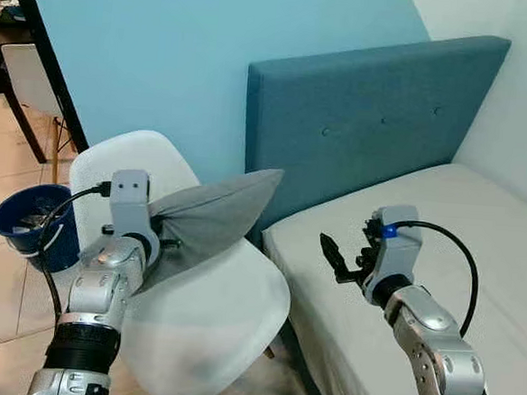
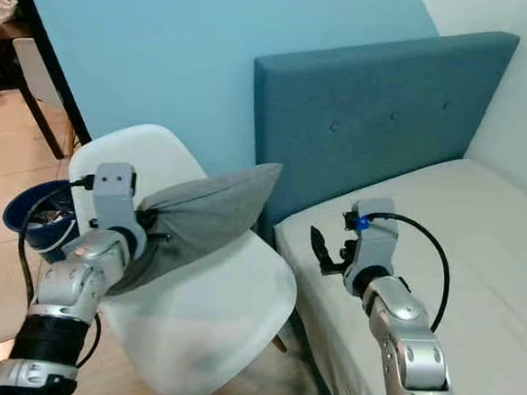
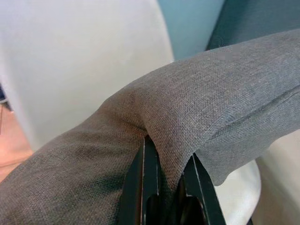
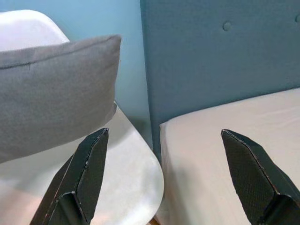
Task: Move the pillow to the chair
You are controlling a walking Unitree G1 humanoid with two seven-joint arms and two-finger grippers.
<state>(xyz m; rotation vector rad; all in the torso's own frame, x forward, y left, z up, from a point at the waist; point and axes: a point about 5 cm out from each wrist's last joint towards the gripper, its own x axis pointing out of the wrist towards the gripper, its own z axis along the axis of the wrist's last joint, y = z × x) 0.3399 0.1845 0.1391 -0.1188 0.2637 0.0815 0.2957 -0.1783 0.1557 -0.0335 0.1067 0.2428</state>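
One grey pillow [image 1: 209, 219], one white chair [image 1: 210, 311], two tools.

the pillow [image 1: 209, 219], left of centre, is grey woven cloth, matt, its fine grain plain in the left wrist view where the left gripper's [image 3: 169, 165] smooth black fingers pinch a fold of it; a stitched seam runs along its edge. the chair [image 1: 214, 325] under it is white moulded plastic, smooth with a soft sheen. the headboard [image 1: 377, 124], upper right, is teal cloth, matt, tufted with buttons. the mattress [image 1: 476, 258], lower right, wears pale, smooth matt cloth. the right gripper [image 4: 171, 180] has textured matt black fingers, and both arms look like brushed silver metal. the bucket [image 1: 31, 226], far left, is glossy blue plastic
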